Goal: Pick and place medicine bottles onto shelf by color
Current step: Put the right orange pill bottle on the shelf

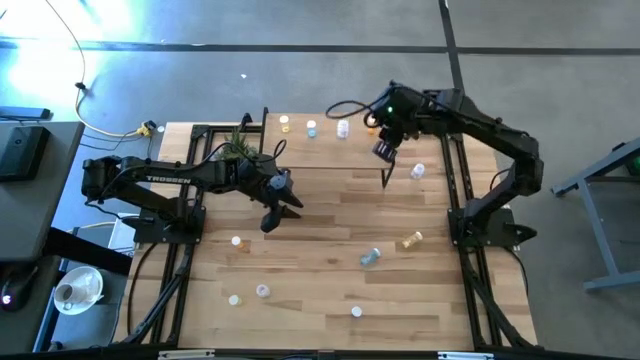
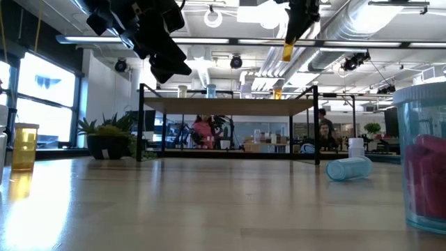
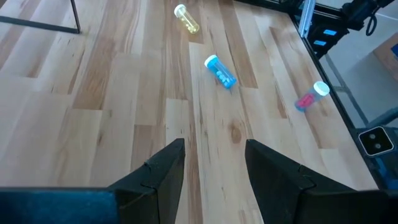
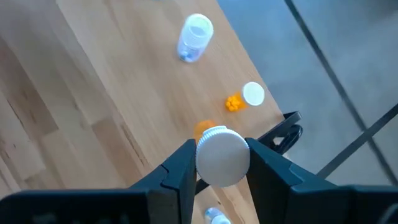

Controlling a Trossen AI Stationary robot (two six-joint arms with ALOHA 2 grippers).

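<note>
4 bottles already stand in a row on the shelf (image 1: 330, 140) at the table's far edge in the high view. The right gripper (image 1: 385, 152) hangs over the shelf's right end, likely lining up a drop beside the orange one. The left gripper (image 1: 278, 205) sits mid-table, clear of the shelf, near the potted plant (image 1: 238, 148). Loose bottles are scattered across the table (image 1: 330, 250) toward the near edge.

Low view: right arm carries an orange bottle (image 2: 288, 50) high above the shelf top, upright, cap up, so it can go straight down. A blue bottle (image 2: 350, 168) lies on its side on the table, white cap pointing right.

Left wrist view: fingers parted, nothing between them, hovering over bare planks. Ahead are a yellow bottle (image 3: 186, 18), the blue one, and a pale bottle with pink contents (image 3: 309, 98), the first two tipped over. Blue looks like the nearest pick.

Right wrist view: fingers clamped on the white cap (image 4: 222, 156), orange body just visible below it. Gripping at the cap keeps the body free to land. 2 shelved bottles show beyond: a clear bluish bottle (image 4: 194, 36) and an orange-filled bottle (image 4: 244, 97).
</note>
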